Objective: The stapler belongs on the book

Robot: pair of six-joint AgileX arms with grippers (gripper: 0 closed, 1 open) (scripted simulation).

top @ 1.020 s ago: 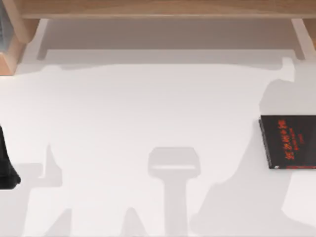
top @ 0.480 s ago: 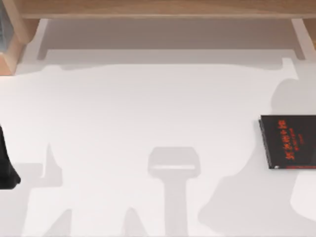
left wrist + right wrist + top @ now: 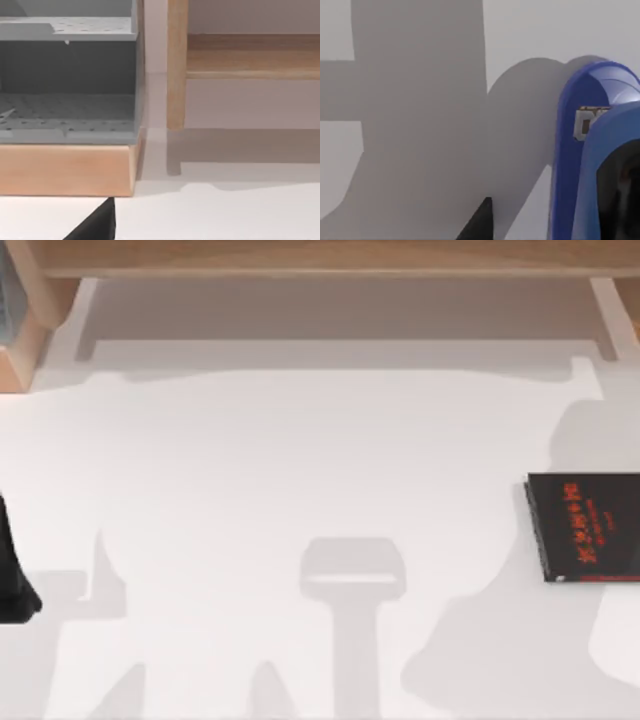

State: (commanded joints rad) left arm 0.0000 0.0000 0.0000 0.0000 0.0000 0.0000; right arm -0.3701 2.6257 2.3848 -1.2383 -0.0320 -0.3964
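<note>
Right wrist view, nearest item: the stapler [image 3: 600, 150] occupies the right side of the frame, very close to the lens, its blue rounded end uppermost and its long axis running up and down the picture. You should read it as being at the right gripper, but no finger contact is visible, so I cannot tell whether that gripper is spread or pinched on it. A dark tapered tip [image 3: 481, 222] sits at the lower centre of that frame above the pale table [image 3: 420, 50].

Top view: a black tapered shape [image 3: 12, 575] stands at the left edge, lower half. The book [image 3: 588, 528] lies flat at the right edge, mid-height, cover up with red characters, partly cut by the frame border. Nothing rests on it.

Judgement: the right arm is the nearer to the book; your coming move turns on carrying the stapler over that cover.

Left wrist view, farthest: a grey perforated tray [image 3: 67, 80] on a wooden base, upper left, and a wooden shelf post [image 3: 177, 65]. The left arm appears parked; its finger state cannot be told.
</note>
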